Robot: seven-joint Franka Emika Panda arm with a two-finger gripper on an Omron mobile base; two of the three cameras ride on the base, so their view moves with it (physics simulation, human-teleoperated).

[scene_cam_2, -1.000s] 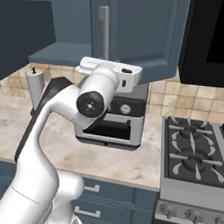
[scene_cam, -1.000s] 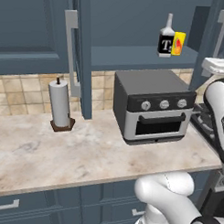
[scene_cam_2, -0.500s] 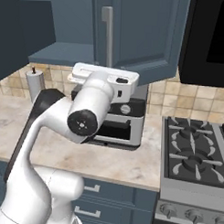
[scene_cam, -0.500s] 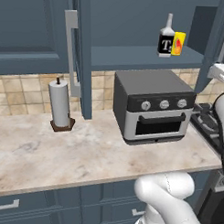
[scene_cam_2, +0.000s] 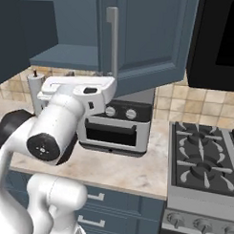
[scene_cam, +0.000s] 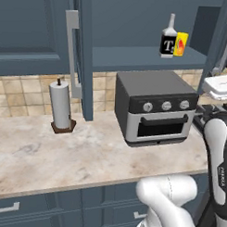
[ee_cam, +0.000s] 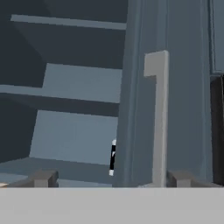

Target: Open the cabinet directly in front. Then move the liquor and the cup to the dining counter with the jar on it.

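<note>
Since the earlier frames our arm has swung lower and further back from the cabinet (scene_cam: 136, 51); in the left base view the white hand sits lower at the right edge, and in the right base view the elbow joint has dropped toward the lower left. Nearest, hand view: gripper (ee_cam: 109, 177), two dark tips standing well apart at the bottom edge, open, nothing between them; right tip just right of the lower part of the silver handle (ee_cam: 159, 118) of the open right door (ee_cam: 183, 87), not touching that we can tell. Left of the door edge, a thin sliver of the liquor (ee_cam: 113, 157) shows, black with white, on the cabinet shelf. Next, left base view: beige counter (scene_cam: 39, 154) bearing a paper towel roll (scene_cam: 61, 106) at left and a grey toaster oven (scene_cam: 155, 107) at right, well apart. Above the oven, both cabinet doors stand open; on the lower shelf the liquor (scene_cam: 168, 39) stands upright with the cup (scene_cam: 181, 44) just beside it on its right, touching or nearly so. Farthest, right base view: right door (scene_cam_2: 150, 34) swung outward, hiding the right part of the shelf; stove (scene_cam_2: 203, 165) at right beside the oven.
</note>
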